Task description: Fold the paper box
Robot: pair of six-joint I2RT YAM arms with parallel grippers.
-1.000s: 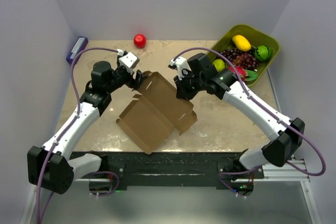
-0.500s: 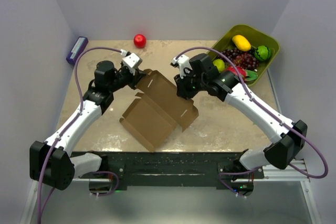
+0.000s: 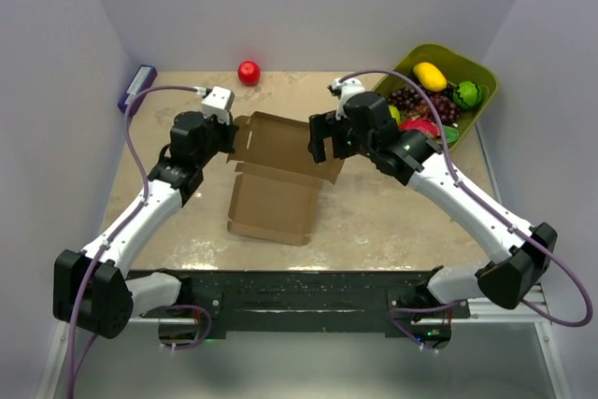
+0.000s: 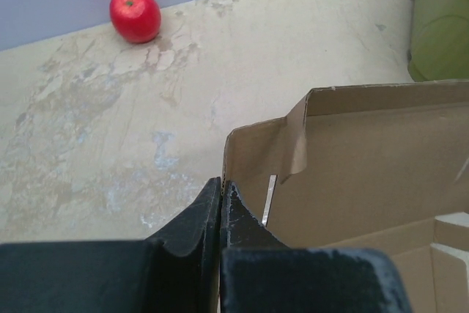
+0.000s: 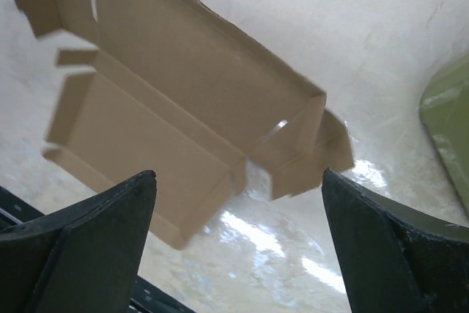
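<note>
The paper box (image 3: 273, 195), a brown cardboard blank, is held up over the middle of the table with its far panel tilted up and side flaps partly raised. My left gripper (image 3: 234, 137) is shut on the left edge of that raised panel. In the left wrist view the closed gripper (image 4: 220, 185) pinches the cardboard edge of the box (image 4: 366, 166). My right gripper (image 3: 323, 145) hovers open over the box's right end and touches nothing. The right wrist view looks down between the spread gripper (image 5: 238, 174) at the box (image 5: 168, 86) held above the table.
A red apple (image 3: 249, 72) sits at the table's far edge, also in the left wrist view (image 4: 135, 14). A green bin (image 3: 488, 81) of fruit stands at the far right. A purple object (image 3: 136, 88) lies at the far left corner.
The right gripper opened, let go of the box and moved toward the far side. The left gripper shut on the box's left edge. The box turned squarer to the table.
</note>
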